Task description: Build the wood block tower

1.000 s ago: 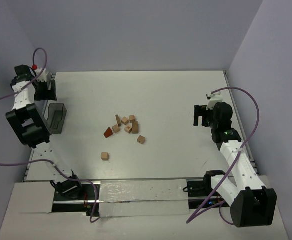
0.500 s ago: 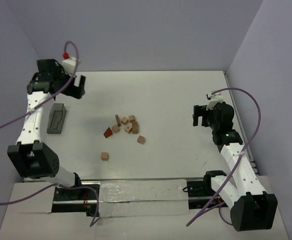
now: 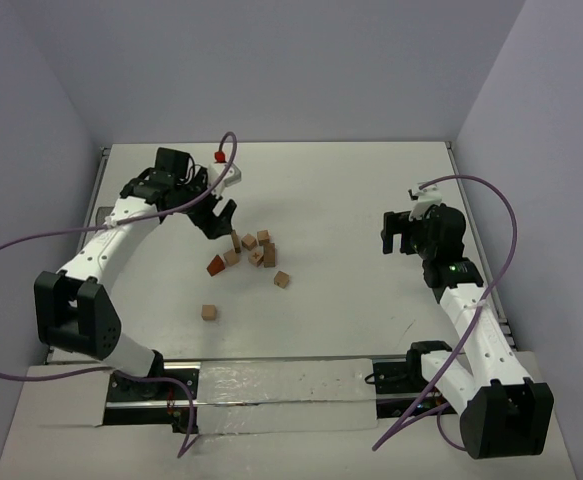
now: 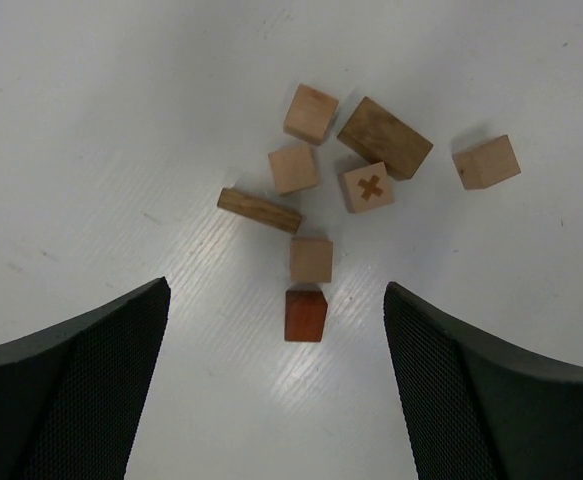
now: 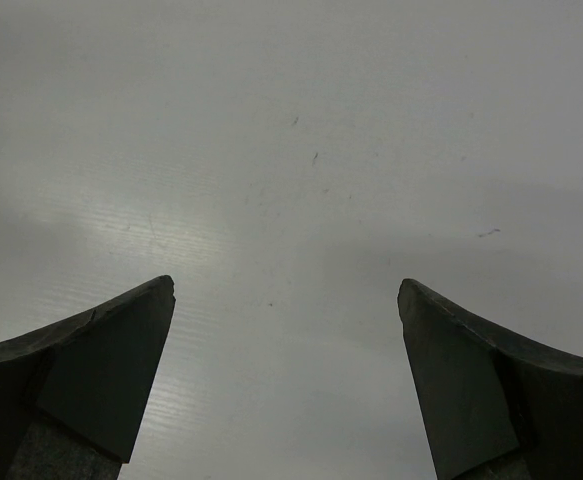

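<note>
Swinging in from the far left edge of the table [image 3: 371,190], the left gripper [image 3: 218,219] now hangs over the loose wood blocks [image 3: 256,252] at mid-table, its jaws spread wide and holding nothing. Its wrist camera frames two dark fingers [image 4: 71,390] with a fine mesh texture. Between them a reddish-brown block [image 4: 305,315] lies nearest, with a pale cube [image 4: 311,259] just beyond it. Farther on are a thin dark-grained slat [image 4: 259,210], a cube marked with a cross [image 4: 368,187] just beside a longer brown block [image 4: 384,137], and more plain cubes; none sits on top of another. The overhead view adds what the wrist camera leaves out: a lone cube [image 3: 208,312] lying apart from the cluster, nearer the arm bases, and purple cables [image 3: 31,240] looping off both arms. The right gripper [image 3: 396,232], unmoved at the right side of the table and well apart from the blocks, is likewise wide open and empty. Its own camera shows only smooth dark fingers [image 5: 91,380] above the white, faintly ridged tabletop with a few specks
</note>
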